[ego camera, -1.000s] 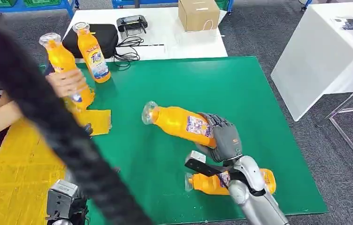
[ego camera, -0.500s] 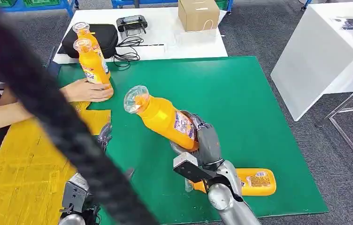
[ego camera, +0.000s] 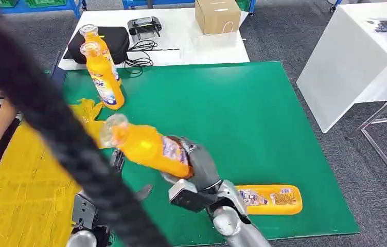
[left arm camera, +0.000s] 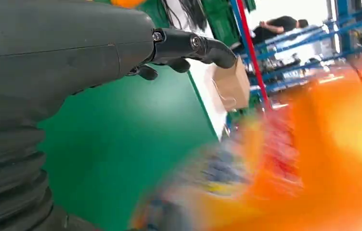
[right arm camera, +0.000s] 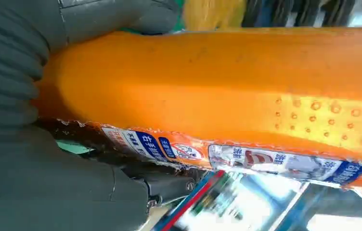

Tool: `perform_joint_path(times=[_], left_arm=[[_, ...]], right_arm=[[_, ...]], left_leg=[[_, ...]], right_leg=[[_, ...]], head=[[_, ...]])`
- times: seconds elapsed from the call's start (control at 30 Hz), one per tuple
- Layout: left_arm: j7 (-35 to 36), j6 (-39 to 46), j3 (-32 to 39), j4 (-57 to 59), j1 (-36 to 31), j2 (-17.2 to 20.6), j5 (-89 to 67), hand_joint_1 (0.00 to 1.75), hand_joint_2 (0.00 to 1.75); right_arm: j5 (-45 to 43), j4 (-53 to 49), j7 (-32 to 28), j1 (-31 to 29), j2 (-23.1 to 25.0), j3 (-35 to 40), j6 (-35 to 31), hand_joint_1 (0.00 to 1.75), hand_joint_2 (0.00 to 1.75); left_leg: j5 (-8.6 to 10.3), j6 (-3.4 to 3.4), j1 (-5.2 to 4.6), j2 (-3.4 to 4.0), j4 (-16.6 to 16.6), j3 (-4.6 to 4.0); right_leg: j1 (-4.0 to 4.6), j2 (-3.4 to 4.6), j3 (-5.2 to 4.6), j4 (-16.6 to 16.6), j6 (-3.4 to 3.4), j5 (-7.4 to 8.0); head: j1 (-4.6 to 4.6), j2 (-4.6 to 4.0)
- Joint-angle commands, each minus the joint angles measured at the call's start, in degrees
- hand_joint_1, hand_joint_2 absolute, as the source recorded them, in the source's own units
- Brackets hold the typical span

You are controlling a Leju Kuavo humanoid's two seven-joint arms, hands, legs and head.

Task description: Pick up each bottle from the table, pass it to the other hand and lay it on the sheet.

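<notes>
Head view: the right robot hand (ego camera: 196,164) grips an orange plastic bottle with a clear cap (ego camera: 147,145), carried tilted above the green-covered desk (ego camera: 232,108) near its left edge, cap toward the yellow sheet (ego camera: 21,180). The left robot hand (ego camera: 115,158) waits just beside it; I cannot tell its state here.

Left wrist view: that robot hand (left arm camera: 188,48) is empty, fingers extended; the bottle nears as an orange blur.

Right wrist view: fingers wrap the bottle's base. Offer the neck end, and release only once the other grip is firm. Two upright bottles (ego camera: 103,72) stand close together.
</notes>
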Motion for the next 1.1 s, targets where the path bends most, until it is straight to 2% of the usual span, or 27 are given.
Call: perform_joint_path(times=[0.03, 0.2, 0.33, 0.4, 0.7, 0.93, 0.97, 1.0, 1.1], left_arm=[[0.57, -2.45, -0.95, 4.16, -3.59, 1.73, 4.93, 0.0, 1.75], [0.5, -4.48, -0.59, 3.75, -4.05, 1.89, 9.2, 0.0, 1.75], [0.44, -5.1, -0.55, 3.18, -4.01, 1.98, 10.7, 0.0, 1.75], [0.3, -5.75, -0.6, 3.08, -4.15, 1.92, 11.96, 0.0, 1.75], [-1.52, -8.67, 0.05, 0.17, -3.06, 1.9, 17.1, 0.0, 1.75], [-3.06, -6.92, 2.13, -2.68, -2.35, 0.13, 19.49, 0.0, 1.75], [-3.06, -6.92, 2.13, -2.68, -2.35, 0.13, 19.49, 0.0, 1.75], [-3.06, -6.92, 2.13, -2.68, -2.35, 0.13, 19.49, 0.0, 1.75], [-4.34, -2.28, 3.22, -3.12, -2.13, -1.08, 18.47, 0.0, 1.75]], right_arm=[[0.28, 13.36, -1.34, -4.7, 0.85, 13.18, 1.21, 1.64, 1.75], [0.84, 19.92, -1.9, -5.9, 1.05, 15.31, 0.22, 1.66, 1.75], [0.95, 20.87, -2.0, -5.7, 0.81, 15.59, 0.42, 1.64, 1.75], [0.98, 21.34, -1.95, -5.77, 0.84, 15.63, 0.5, 1.71, 1.75], [1.1, 23.72, -2.01, -5.95, 1.2, 14.95, -0.2, 1.68, 1.75], [1.32, 24.87, -2.16, -6.04, 1.43, 14.44, -1.02, 1.69, 1.75], [1.32, 24.87, -2.16, -6.04, 1.43, 14.44, -1.02, 1.69, 1.75], [1.32, 24.87, -2.16, -6.04, 1.43, 14.44, -1.02, 1.69, 1.75], [1.17, 25.35, -1.94, -6.02, 1.55, 14.25, -1.5, 1.69, 1.75]], left_leg=[[-0.12, -0.04, 0.09, 0.18, -0.09, 0.41], [-0.11, -0.03, 0.1, 0.13, -0.1, 0.41], [-0.04, -0.03, 0.07, -0.05, -0.09, 0.27], [-0.06, -0.03, 0.1, -0.07, -0.09, 0.32], [-0.04, -0.01, 0.06, -0.07, -0.06, 0.2], [-0.01, -0.01, 0.05, -0.07, -0.02, 0.06], [-0.14, -0.02, 0.16, -0.13, 0.03, 0.33], [-0.02, -0.01, 0.07, -0.09, -0.03, 0.12], [-0.05, -0.01, 0.08, -0.04, -0.01, 0.15]], right_leg=[[0.12, 0.1, 0.41, -0.16, -0.08, -0.05], [0.12, 0.04, 0.45, -0.2, -0.07, -0.05], [0.08, -0.12, 0.31, -0.16, -0.07, -0.05], [0.11, -0.16, 0.38, -0.18, -0.08, -0.07], [0.07, -0.15, 0.2, -0.13, -0.05, -0.07], [0.05, -0.14, 0.04, -0.08, -0.03, -0.04], [0.17, -0.25, 0.41, -0.15, -0.08, -0.15], [0.07, -0.19, 0.13, -0.1, -0.04, -0.06], [0.08, -0.14, 0.16, -0.11, -0.04, -0.07]], head=[[0.0, 0.0], [0.0, 0.0], [0.0, 0.0], [0.0, 0.0], [0.0, 0.0], [0.0, 0.0], [0.0, 0.0], [0.0, 0.0], [0.0, 0.0]])
